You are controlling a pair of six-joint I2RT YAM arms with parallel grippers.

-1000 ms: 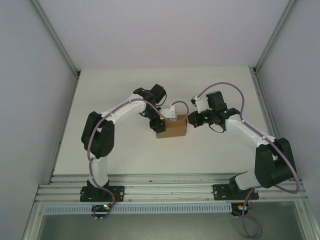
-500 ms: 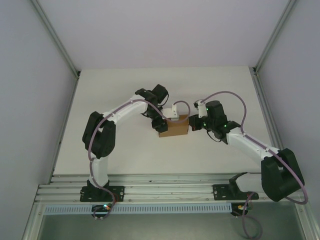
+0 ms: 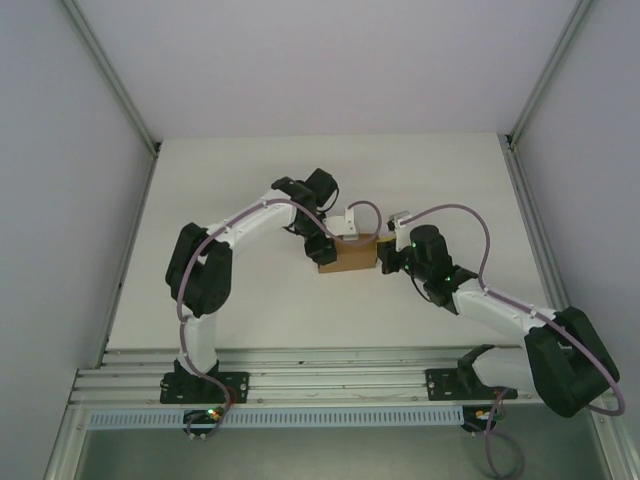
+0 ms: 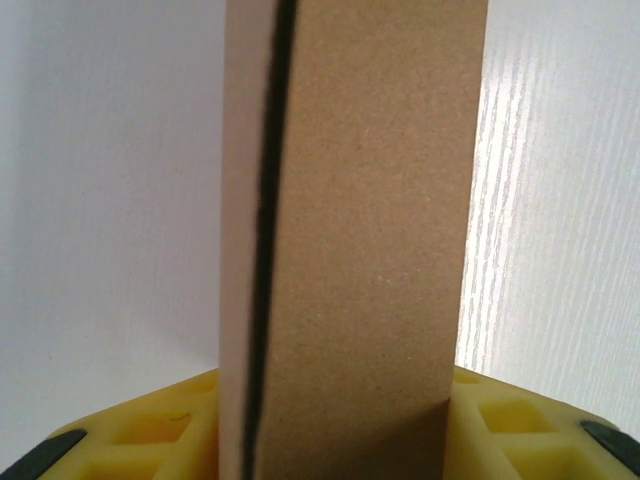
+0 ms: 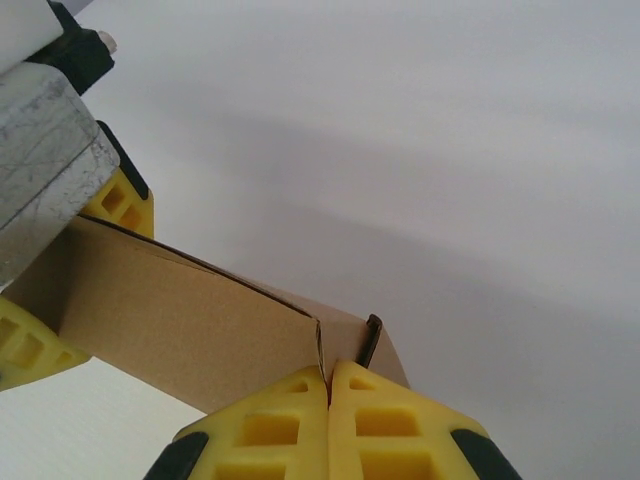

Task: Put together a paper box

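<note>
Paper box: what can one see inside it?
The paper box looks closed by its brown walls. A thin dark gap along one edge shows nothing within, so the inside is hidden.

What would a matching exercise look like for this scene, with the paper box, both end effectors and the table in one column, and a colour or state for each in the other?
Column one:
1. paper box
2. left end effector
3. right end effector
4. table

Column two:
A. partly open around the box, one finger on each side
B. white
C. brown
D. shut, with nothing between the fingers, tips at the box's end flap

Pairs: 1-C, 2-A, 3-D, 4-B
</note>
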